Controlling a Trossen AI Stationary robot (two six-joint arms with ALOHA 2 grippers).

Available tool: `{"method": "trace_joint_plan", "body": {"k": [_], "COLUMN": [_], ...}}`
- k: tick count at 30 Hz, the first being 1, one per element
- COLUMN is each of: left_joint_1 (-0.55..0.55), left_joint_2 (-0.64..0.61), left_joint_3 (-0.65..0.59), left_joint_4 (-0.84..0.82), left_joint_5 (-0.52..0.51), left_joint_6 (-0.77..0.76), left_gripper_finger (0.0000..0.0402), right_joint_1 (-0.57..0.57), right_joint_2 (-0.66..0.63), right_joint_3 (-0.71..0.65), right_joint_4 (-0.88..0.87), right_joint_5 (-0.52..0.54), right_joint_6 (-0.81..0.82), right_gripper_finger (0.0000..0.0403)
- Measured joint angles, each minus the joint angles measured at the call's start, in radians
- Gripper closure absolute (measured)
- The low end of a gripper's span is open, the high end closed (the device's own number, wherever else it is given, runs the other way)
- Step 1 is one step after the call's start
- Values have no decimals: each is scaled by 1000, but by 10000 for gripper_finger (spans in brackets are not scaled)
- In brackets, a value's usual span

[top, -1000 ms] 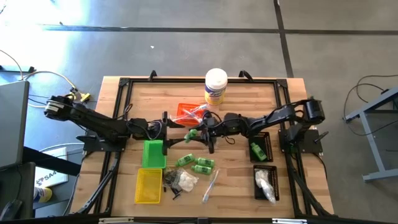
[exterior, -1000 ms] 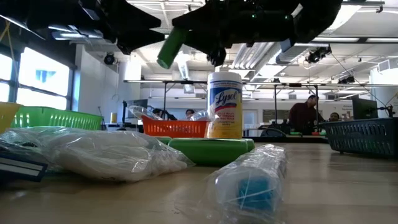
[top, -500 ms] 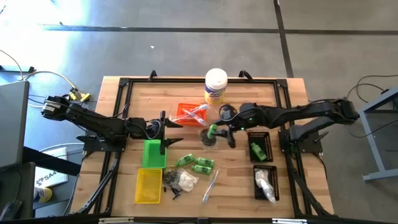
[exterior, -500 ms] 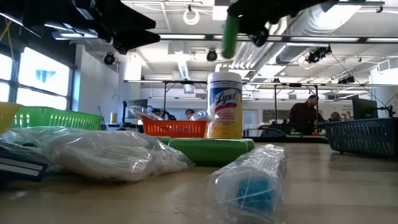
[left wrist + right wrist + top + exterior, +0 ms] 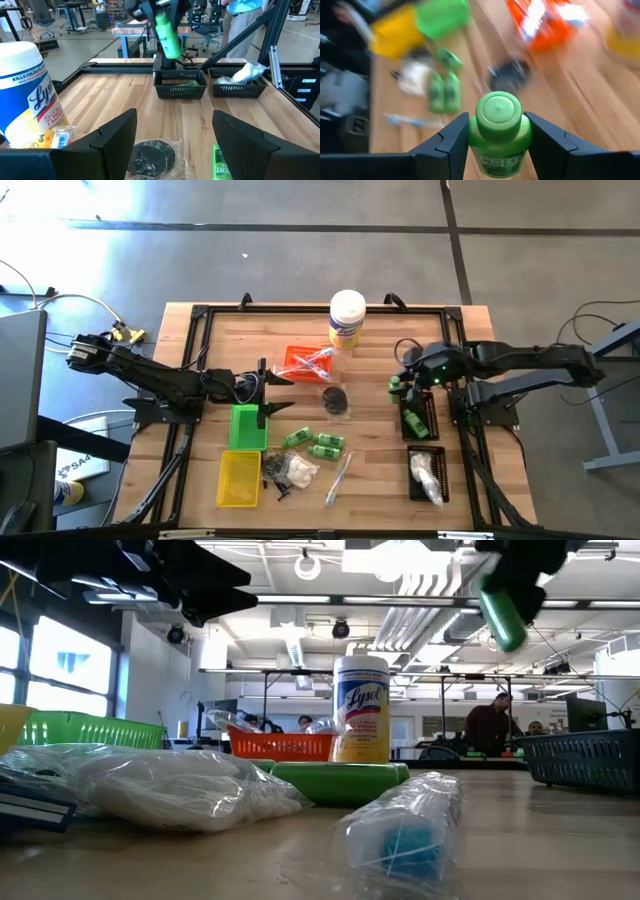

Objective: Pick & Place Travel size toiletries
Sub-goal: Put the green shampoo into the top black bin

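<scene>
One green bottle (image 5: 498, 131) sits clamped between the fingers of my right gripper (image 5: 405, 383), held in the air just at the edge of the upper black tray (image 5: 424, 417) on the right side of the table; from the left wrist I see it tilted above that tray, which already holds another green bottle (image 5: 411, 421). Half a second ago I had this bottle over the middle of the table beside the black bagged piece (image 5: 336, 400); it has since travelled right, and the bagged piece now lies uncovered. My left gripper (image 5: 266, 385) hangs with its fingers spread above the green tray (image 5: 246, 427), unmoved. Left on the wooden table (image 5: 380, 470) are three green bottles (image 5: 315, 444), a bag of white fluff (image 5: 297, 470), and a wrapped stick (image 5: 339, 477). Beyond the white canister (image 5: 346, 318) the low view shows a bright workshop with a person (image 5: 489, 724) at a bench.
</scene>
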Motion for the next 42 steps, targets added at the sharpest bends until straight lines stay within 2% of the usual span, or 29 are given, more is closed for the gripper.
{"method": "trace_joint_plan", "body": {"k": [5, 8, 21, 34, 42], "left_joint_1": [0, 0, 0, 0, 0], "left_joint_2": [0, 0, 1, 1, 1], "left_joint_3": [0, 0, 0, 0, 0], "left_joint_4": [0, 0, -3, -9, -30], "left_joint_5": [0, 0, 0, 0, 0], "left_joint_6": [-1, -1, -1, -1, -1], "left_gripper_finger": [148, 148, 148, 148, 148], "right_joint_1": [0, 0, 0, 0, 0], "right_joint_2": [13, 39, 98, 141, 154], "right_joint_3": [0, -11, -178, -196, -196], "right_joint_4": [-216, -273, -246, -223, -207], "right_joint_5": [57, 85, 46, 3, 3], "right_joint_6": [107, 159, 271, 270, 234], "right_gripper_finger": [241, 238, 240, 230, 178]}}
